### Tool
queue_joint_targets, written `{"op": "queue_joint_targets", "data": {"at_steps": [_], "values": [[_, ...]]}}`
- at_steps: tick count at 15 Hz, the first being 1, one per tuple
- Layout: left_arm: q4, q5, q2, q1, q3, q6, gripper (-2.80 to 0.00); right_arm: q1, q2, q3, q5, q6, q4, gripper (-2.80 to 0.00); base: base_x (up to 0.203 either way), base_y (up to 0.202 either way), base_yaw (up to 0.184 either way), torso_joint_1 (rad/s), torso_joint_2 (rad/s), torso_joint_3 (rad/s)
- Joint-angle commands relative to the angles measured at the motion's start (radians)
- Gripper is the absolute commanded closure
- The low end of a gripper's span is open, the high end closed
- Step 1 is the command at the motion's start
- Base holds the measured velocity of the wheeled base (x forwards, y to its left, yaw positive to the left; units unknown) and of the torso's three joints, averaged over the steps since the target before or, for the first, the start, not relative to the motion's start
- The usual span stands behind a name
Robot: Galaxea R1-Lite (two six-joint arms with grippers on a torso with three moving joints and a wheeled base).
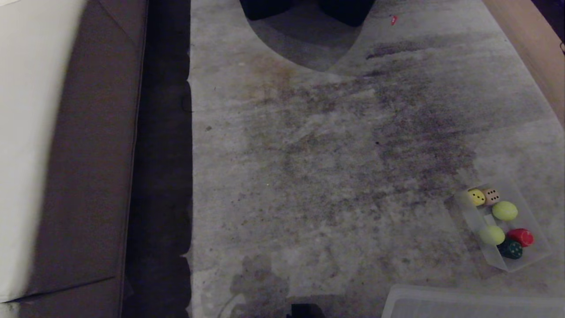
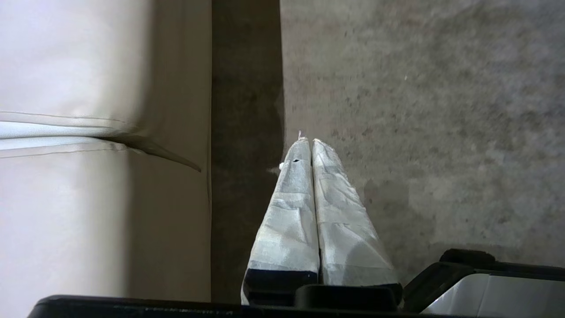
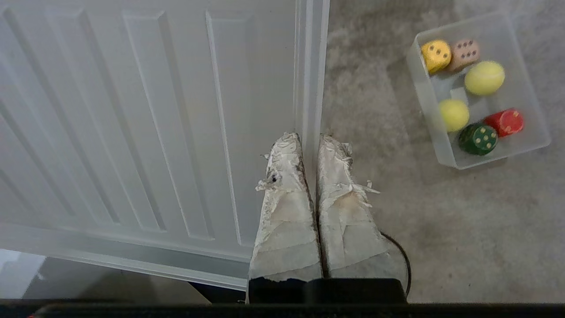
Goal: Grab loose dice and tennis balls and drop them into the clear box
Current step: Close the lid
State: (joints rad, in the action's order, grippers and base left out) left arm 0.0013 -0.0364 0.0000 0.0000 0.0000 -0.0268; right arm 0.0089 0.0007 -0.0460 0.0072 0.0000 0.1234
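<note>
Right gripper [image 3: 311,143] closed, empty, above carpet [image 3: 441,229] beside lid [image 3: 154,123]. Dice [image 3: 436,54] and tennis balls [image 3: 484,77] in clear box [image 3: 423,92]: probably light, soft; grip across middles.

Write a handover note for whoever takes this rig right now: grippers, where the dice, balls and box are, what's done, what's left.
Left gripper: shut, empty, hanging over the carpet beside the sofa.
Right gripper: shut, empty, at the edge of the ribbed clear lid.
Clear box sits on the carpet. Inside: yellow die, beige die, two tennis balls, plus a red die and a dark green die.
Done: all four dice and both balls boxed.
Left: no loose dice or balls in view; nothing more apparent.
</note>
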Motion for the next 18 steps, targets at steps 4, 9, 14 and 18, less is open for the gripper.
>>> {"op": "queue_joint_targets", "data": {"at_steps": [4, 9, 14, 18], "values": [[0.000, 0.000, 0.002, 0.000, 0.002, -0.001, 0.00, 0.000, -0.001, 0.000, 0.000, 0.000, 0.001, 0.00, 0.000, 0.000, 0.000, 0.005, 0.00, -0.198], [0.000, 0.000, 0.002, 0.000, 0.002, -0.001, 0.00, 0.000, -0.001, 0.000, 0.000, 0.000, 0.001, 0.00, 0.000, 0.000, 0.000, 0.002, 0.00, -0.200], [0.000, 0.000, 0.002, 0.000, 0.002, -0.001, 0.00, 0.000, 0.001, 0.000, 0.000, -0.001, 0.001, 0.00, 0.000, 0.000, 0.000, 0.003, 0.00, -0.197], [0.000, 0.000, 0.002, 0.000, 0.002, -0.002, 0.00, 0.000, -0.001, 0.000, 0.000, -0.002, 0.001, 0.00, 0.000, 0.000, 0.000, 0.002, 0.00, -0.198]]}}
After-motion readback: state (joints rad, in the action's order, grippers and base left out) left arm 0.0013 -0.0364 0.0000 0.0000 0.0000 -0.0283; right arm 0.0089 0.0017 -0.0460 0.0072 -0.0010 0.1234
